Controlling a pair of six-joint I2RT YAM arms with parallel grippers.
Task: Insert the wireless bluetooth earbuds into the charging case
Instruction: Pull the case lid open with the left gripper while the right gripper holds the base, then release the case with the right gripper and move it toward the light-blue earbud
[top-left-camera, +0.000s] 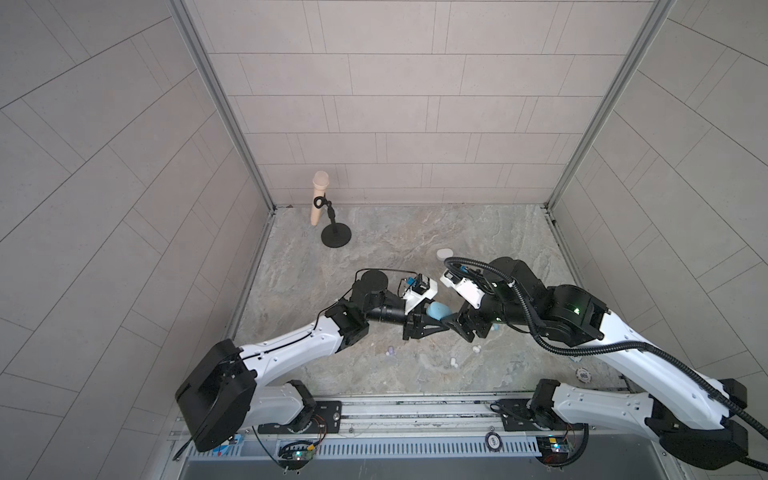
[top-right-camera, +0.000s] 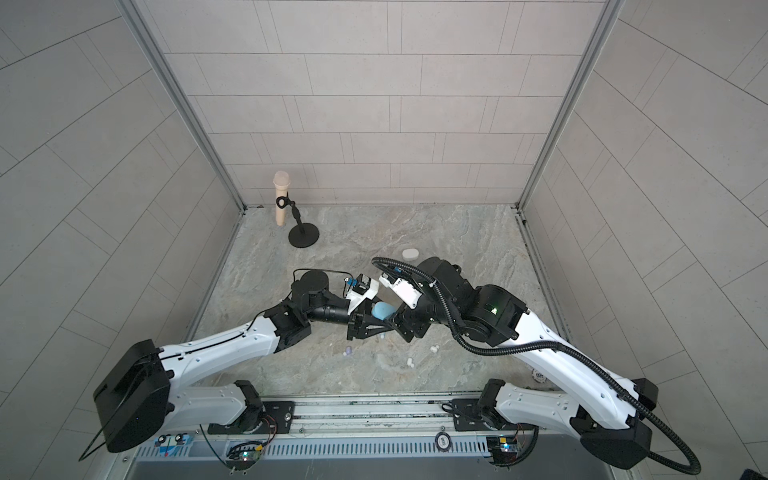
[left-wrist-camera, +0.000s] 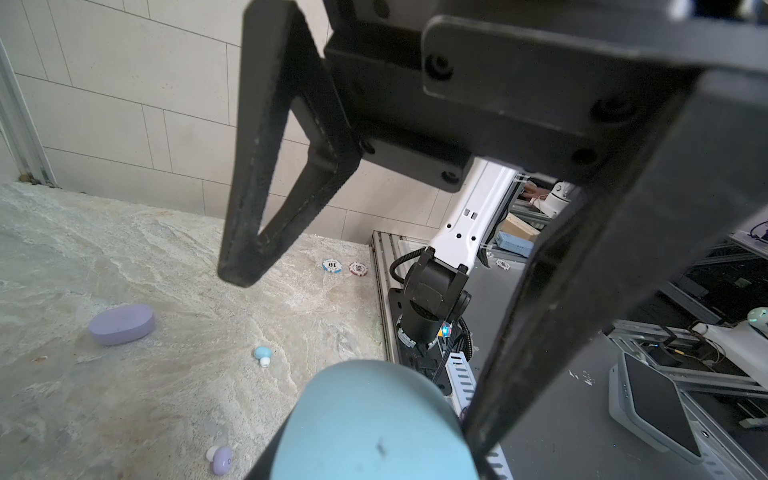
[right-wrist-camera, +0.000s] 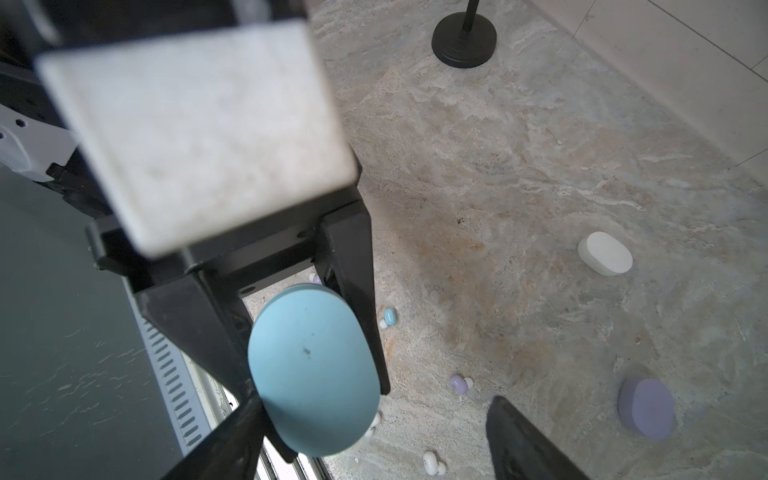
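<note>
My left gripper (top-left-camera: 441, 320) is shut on a light blue charging case (top-left-camera: 438, 311), held above the table, smooth face showing (right-wrist-camera: 313, 374). My right gripper (top-left-camera: 457, 327) faces it, open, jaws wide; one finger (right-wrist-camera: 232, 436) is right beside the case, the other finger (right-wrist-camera: 523, 440) stands well apart. Earbuds lie loose on the marble: a light blue bud (right-wrist-camera: 388, 318), a lilac bud (right-wrist-camera: 459, 383) and a white bud (right-wrist-camera: 432, 461); another white one (right-wrist-camera: 375, 419) peeks from behind the case. Both top views show tiny buds near the front (top-left-camera: 454, 364).
A lilac case (right-wrist-camera: 646, 409) and a white case (right-wrist-camera: 604, 253) lie shut on the table. A microphone (top-left-camera: 320, 195) on a black stand (top-left-camera: 336, 240) is at the back left. Poker chips (left-wrist-camera: 332, 266) lie near the front edge rail (top-left-camera: 415, 409). Tiled walls close in three sides.
</note>
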